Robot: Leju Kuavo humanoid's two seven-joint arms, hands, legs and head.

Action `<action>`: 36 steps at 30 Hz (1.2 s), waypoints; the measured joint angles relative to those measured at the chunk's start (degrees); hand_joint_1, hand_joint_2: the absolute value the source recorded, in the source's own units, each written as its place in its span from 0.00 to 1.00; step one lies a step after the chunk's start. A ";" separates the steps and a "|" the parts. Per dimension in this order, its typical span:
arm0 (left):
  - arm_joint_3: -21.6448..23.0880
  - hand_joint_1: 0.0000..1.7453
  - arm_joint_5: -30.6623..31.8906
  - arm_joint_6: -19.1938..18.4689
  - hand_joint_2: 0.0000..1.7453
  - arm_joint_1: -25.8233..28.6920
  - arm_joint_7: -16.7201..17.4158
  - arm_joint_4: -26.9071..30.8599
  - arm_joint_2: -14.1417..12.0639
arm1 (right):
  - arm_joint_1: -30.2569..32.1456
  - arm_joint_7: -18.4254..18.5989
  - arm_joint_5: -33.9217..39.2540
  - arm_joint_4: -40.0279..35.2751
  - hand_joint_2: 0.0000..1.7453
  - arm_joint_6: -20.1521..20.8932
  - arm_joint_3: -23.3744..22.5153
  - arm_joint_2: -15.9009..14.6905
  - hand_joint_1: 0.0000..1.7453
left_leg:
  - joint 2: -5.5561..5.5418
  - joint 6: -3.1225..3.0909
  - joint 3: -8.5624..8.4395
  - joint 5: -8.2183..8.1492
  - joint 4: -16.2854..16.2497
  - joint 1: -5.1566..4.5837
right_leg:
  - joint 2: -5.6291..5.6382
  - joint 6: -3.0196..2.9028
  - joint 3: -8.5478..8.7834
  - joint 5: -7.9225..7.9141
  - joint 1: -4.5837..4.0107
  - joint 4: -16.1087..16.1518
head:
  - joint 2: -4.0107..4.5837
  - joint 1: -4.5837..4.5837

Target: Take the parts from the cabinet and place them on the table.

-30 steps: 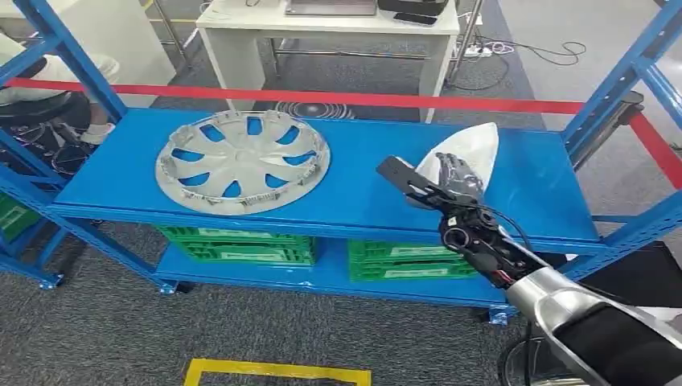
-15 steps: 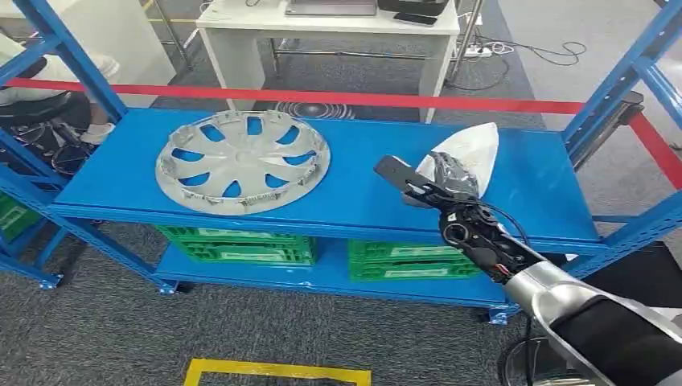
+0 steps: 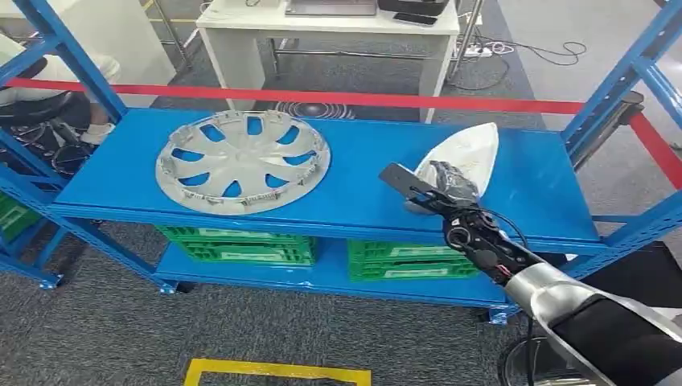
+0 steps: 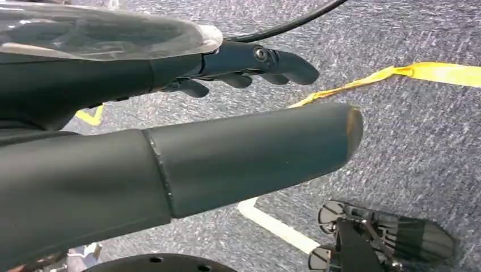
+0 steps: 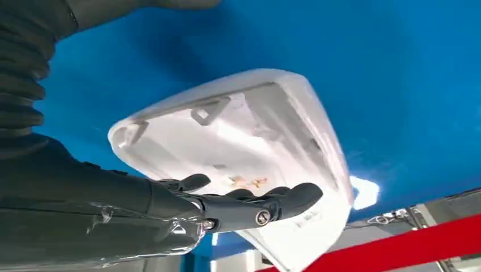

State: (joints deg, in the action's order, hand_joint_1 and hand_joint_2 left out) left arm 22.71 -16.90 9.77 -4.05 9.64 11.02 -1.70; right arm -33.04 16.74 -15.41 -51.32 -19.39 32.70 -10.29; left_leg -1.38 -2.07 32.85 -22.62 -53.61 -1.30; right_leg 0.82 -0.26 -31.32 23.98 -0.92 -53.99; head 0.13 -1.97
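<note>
A white plastic cover part (image 3: 466,153) lies on the right half of the blue cabinet shelf (image 3: 354,189). A silver hubcap (image 3: 242,161) lies flat on the shelf's left half. My right hand (image 3: 438,186) reaches over the shelf's front edge to the white part's near end, thumb stretched out to the left and dark fingers laid against the part. In the right wrist view the white part (image 5: 238,141) shows its ribbed underside, with my right hand's fingers (image 5: 255,207) spread along its edge and no grip closed. My left hand (image 4: 227,147) hangs over the grey floor, holding nothing.
Green crates (image 3: 241,245) (image 3: 410,261) sit on the lower shelf. Blue uprights (image 3: 619,80) (image 3: 68,56) frame the shelf ends. A red tape (image 3: 322,98) runs behind it, with a white table (image 3: 330,32) beyond. A seated person (image 3: 36,92) is at the far left. A yellow floor marking (image 3: 277,372) lies near me.
My right hand has shifted slightly right and lower, settling against the white part's near end. The part and the hubcap have not moved.
</note>
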 joint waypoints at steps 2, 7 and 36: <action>0.04 0.00 -0.07 0.00 0.00 -0.01 0.00 0.00 0.00 | 0.00 -0.76 0.24 0.68 1.00 -0.06 0.09 0.00 0.00 | 0.00 0.00 0.00 0.00 0.00 0.00 | 0.00 0.00 0.00 0.00 0.00 0.00 | 0.00 0.00; 0.79 0.00 -0.09 0.00 0.00 0.00 0.00 0.00 0.00 | -0.02 -1.38 0.42 2.12 1.00 -0.07 0.37 0.00 0.00 | 0.00 0.00 0.00 0.00 0.00 0.00 | 0.00 0.00 0.01 0.00 0.00 0.00 | 0.00 0.00; 2.58 0.00 -0.09 -1.18 0.00 -0.02 -0.61 0.00 0.02 | -0.35 -3.93 1.11 5.47 1.00 -0.22 1.33 -0.26 0.99 | 0.00 0.00 -0.02 0.00 0.00 0.00 | 0.00 0.00 0.02 0.00 0.00 0.00 | 0.00 0.00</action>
State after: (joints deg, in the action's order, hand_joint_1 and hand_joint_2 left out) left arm 25.29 -16.98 8.59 -4.07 9.03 11.02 -1.68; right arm -33.39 12.81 -14.29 -45.86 -19.61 34.03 -10.56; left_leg -1.38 -2.07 32.83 -22.62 -53.61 -1.30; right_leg 0.83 -0.26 -31.30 23.98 -0.92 -53.99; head 0.13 -1.97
